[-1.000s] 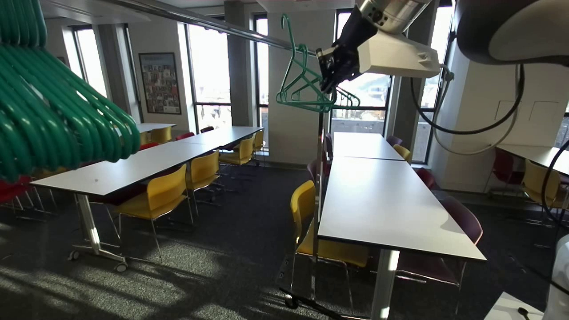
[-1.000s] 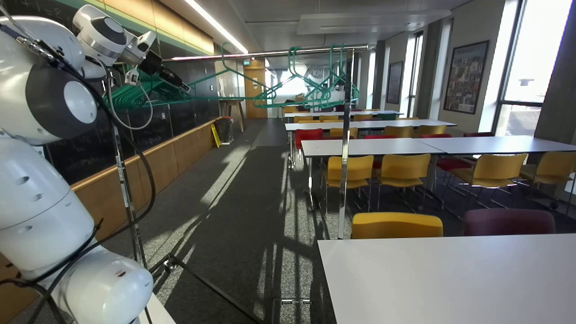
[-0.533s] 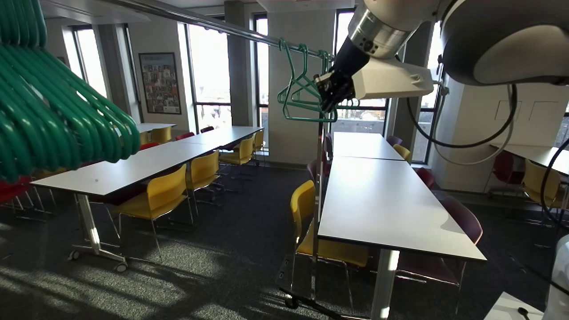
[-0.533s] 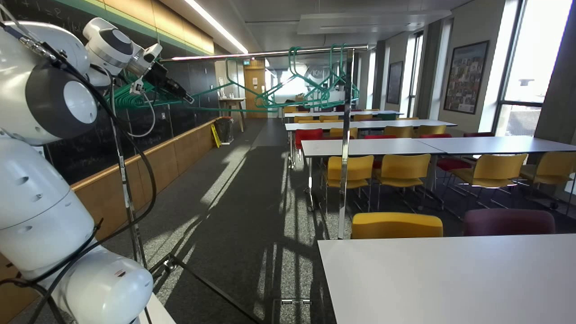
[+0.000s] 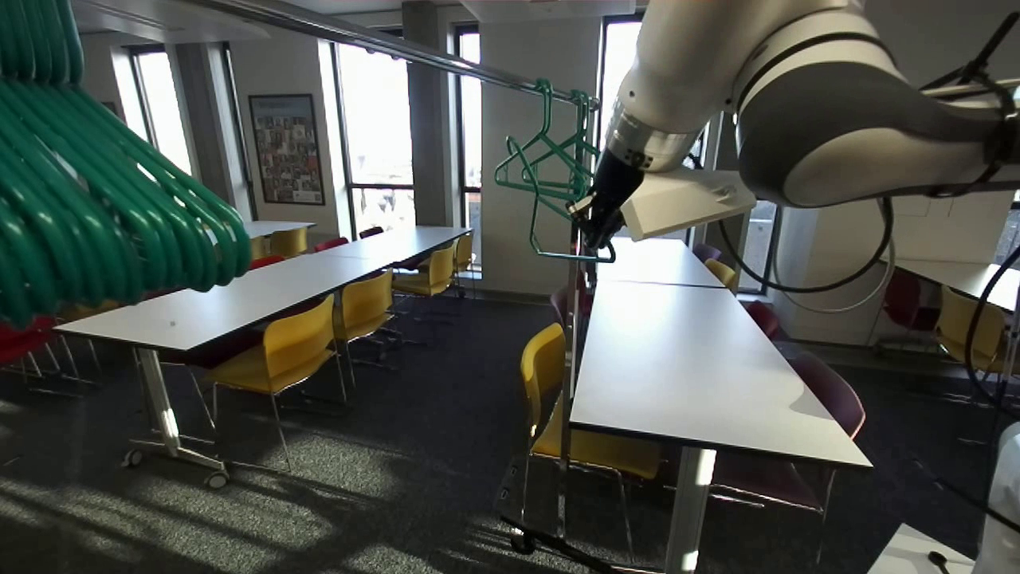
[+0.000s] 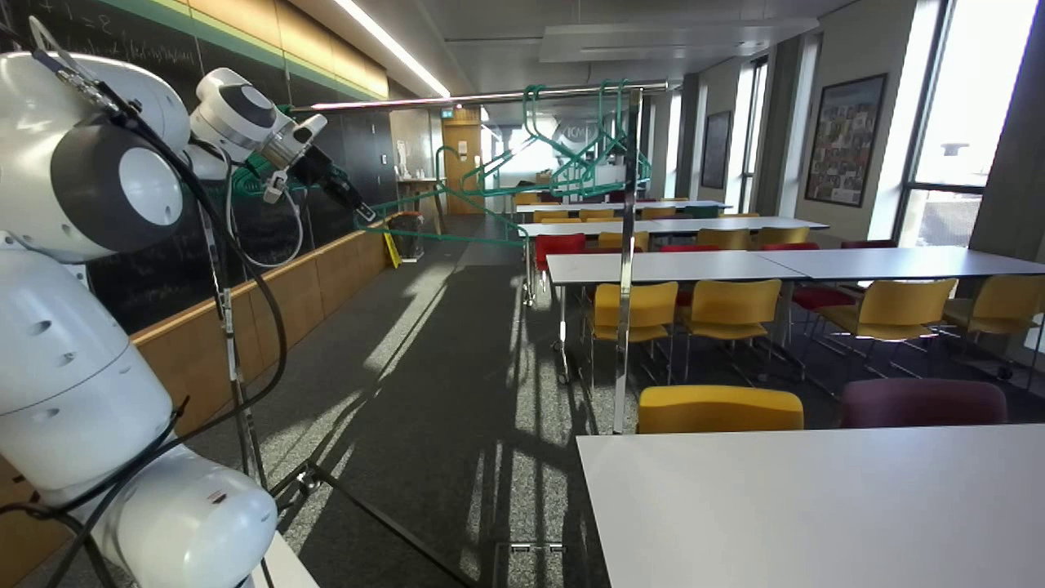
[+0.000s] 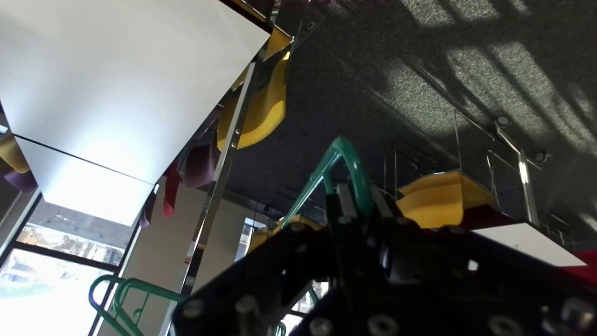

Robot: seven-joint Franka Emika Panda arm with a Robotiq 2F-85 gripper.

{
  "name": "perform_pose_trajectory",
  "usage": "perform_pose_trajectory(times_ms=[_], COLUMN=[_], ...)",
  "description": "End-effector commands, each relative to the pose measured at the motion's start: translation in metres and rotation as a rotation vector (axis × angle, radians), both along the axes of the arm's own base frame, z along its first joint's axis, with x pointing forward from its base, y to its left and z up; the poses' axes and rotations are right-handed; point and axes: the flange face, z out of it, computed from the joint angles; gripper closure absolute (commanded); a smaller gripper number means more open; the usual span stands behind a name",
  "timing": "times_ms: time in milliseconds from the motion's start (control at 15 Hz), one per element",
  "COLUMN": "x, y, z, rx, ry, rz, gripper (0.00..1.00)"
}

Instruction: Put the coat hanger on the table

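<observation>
I have the coat hanger pinched in my gripper, the two fingers pressed to either side of its green bar, close to a rounded corner. In the wrist view that corner loops up just past my fingertips, and one side of the hanger slants off to the lower left until the dark bulk of my gripper hides it. I hold it up in the air, tilted, with its hook off the rail and below it in both exterior views. Other green hangers hang at the rail's end, near the chrome post; where they overlap mine I cannot tell whether they touch it. A big bunch of thick green bars crowds the left edge in an exterior view. My white arm fills the upper right there, and the gripper points down and to the left. The hanger is well apart from the long white-topped table with yellow chairs in a row along its side. Another white table, with yellow and purple chairs, stands right of it, across a strip of dark carpet.
</observation>
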Motion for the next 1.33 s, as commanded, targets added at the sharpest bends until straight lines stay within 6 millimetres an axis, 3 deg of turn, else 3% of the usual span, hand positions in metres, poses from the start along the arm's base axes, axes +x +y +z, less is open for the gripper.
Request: perform_pose_trajectory(times_ms=[0, 333, 800, 1267], x=[0.005, 0.0, -0.019, -0.027], y=[-0.015, -0.043, -0.084, -0.15], z=[-0.013, -0.033, -0.039, -0.078], rx=[-0.072, -0.316, -0.518, -0.675], ry=[0.052, 0.128, 0.254, 0.372], rz=[-0.005, -0.025, -0.021, -0.111], gripper=[0.98, 0.98, 0.98, 0.98])
